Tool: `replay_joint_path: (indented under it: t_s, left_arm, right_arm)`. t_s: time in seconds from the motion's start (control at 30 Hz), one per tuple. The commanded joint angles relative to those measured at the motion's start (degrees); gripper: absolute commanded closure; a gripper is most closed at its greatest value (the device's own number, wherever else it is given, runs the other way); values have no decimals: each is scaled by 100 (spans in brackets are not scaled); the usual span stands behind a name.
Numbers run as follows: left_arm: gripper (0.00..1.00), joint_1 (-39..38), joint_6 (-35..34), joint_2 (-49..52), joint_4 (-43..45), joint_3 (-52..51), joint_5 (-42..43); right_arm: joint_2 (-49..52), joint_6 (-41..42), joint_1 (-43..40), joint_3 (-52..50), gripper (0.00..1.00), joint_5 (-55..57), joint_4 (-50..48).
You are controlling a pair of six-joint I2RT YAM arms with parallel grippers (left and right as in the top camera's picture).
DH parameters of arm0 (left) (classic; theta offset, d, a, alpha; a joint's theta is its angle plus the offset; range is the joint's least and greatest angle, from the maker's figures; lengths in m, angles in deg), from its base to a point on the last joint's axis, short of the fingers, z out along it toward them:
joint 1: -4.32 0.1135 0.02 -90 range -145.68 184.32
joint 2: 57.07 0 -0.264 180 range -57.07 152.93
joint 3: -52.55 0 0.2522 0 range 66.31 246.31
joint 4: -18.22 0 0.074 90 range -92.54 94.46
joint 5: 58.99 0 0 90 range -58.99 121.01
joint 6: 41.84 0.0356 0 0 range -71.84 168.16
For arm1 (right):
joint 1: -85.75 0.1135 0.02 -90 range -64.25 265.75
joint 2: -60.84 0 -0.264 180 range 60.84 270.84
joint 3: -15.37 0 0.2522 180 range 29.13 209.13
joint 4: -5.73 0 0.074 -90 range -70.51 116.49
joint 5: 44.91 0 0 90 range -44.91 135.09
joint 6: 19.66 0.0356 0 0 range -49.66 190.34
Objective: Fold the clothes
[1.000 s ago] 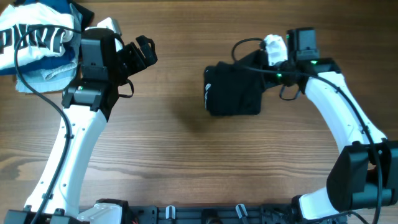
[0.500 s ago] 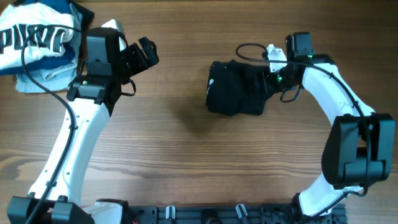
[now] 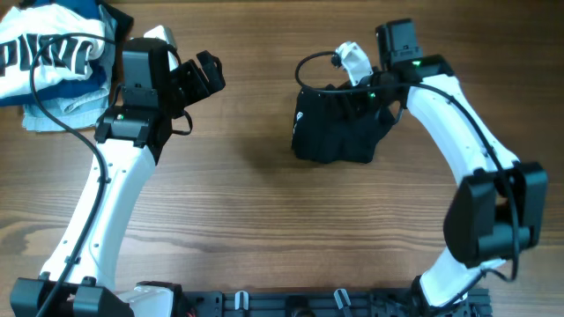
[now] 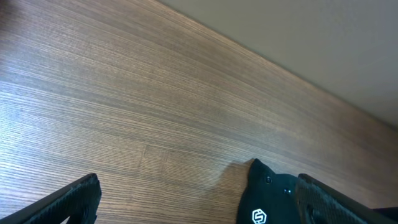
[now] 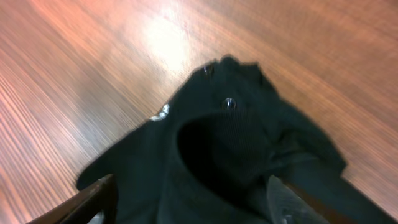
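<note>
A black garment (image 3: 335, 132) lies folded into a compact block at the table's middle, a small white logo on its left edge. My right gripper (image 3: 359, 95) hovers over its far right part. In the right wrist view that gripper (image 5: 189, 208) has its jaws apart, the dark cloth (image 5: 230, 143) lying under and between them. My left gripper (image 3: 204, 77) stands open over bare wood at the left, well apart from the garment. In the left wrist view it (image 4: 199, 211) holds nothing, and the black garment (image 4: 267, 199) shows by its right finger.
A pile of clothes (image 3: 53, 53) sits in the far left corner, a white shirt with dark lettering on top of blue cloth. The wooden table (image 3: 264, 220) runs between and in front of both arms. The arm bases stand along the near edge.
My right gripper was shut at the garment's far right corner; its jaws have parted and it has swung left over the garment's far edge. The left arm has barely moved.
</note>
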Motion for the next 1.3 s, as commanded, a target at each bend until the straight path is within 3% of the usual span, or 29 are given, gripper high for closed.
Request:
replay_joint_path:
  t_s: [0.0, 0.2, 0.27, 0.33, 0.4, 0.53, 0.63, 0.73, 0.9, 0.93, 0.97, 1.03, 1.07, 1.13, 1.27]
  left_arm:
    - [0, 35, 120, 42, 22, -4, -59]
    - [0, 35, 120, 44, 20, -4, -57]
    - [0, 35, 120, 44, 20, -4, -57]
    - [0, 35, 118, 44, 20, -4, -57]
    - [0, 35, 118, 44, 20, -4, -57]
    - [0, 35, 116, 44, 22, -4, -52]
    - [0, 35, 118, 44, 0, -4, -52]
    - [0, 35, 118, 44, -22, -4, -55]
    - [0, 35, 118, 44, -24, -4, -55]
    - [0, 35, 120, 44, -24, -4, -55]
    - [0, 35, 118, 44, -22, -4, -55]
    - [0, 35, 120, 44, -24, -4, -57]
    - [0, 35, 120, 44, -22, -4, -57]
    - [0, 35, 120, 44, -22, -4, -59]
    - [0, 35, 138, 44, -24, -4, -59]
  right_arm:
    - [221, -160, 7, -81, 36, -140, 48]
    - [271, -310, 7, -81, 38, -210, 4]
    - [295, -306, 7, -81, 54, -264, 4]
    - [289, -260, 4, -79, 85, -262, 59]
    - [260, 0, -33, -74, 94, -262, 186]
    - [-24, 710, -164, -74, 96, -212, 807]
    - [-249, 2175, -332, -74, 96, 704, 1615]
    - [-221, 2704, -503, -216, 96, 927, 2216]
    - [-184, 3132, -579, -1121, 96, 988, 1757]
    - [-184, 3204, -579, -1298, 95, 988, 1626]
    - [-184, 3272, -579, -1445, 84, 986, 1526]
    - [-184, 3314, -579, -1626, 45, 988, 1427]
    - [-184, 3314, -579, -1628, 35, 988, 1427]
    - [-216, 3318, -588, -1558, 31, 984, 1405]
    - [-474, 3327, -669, -1132, 31, 940, 1469]
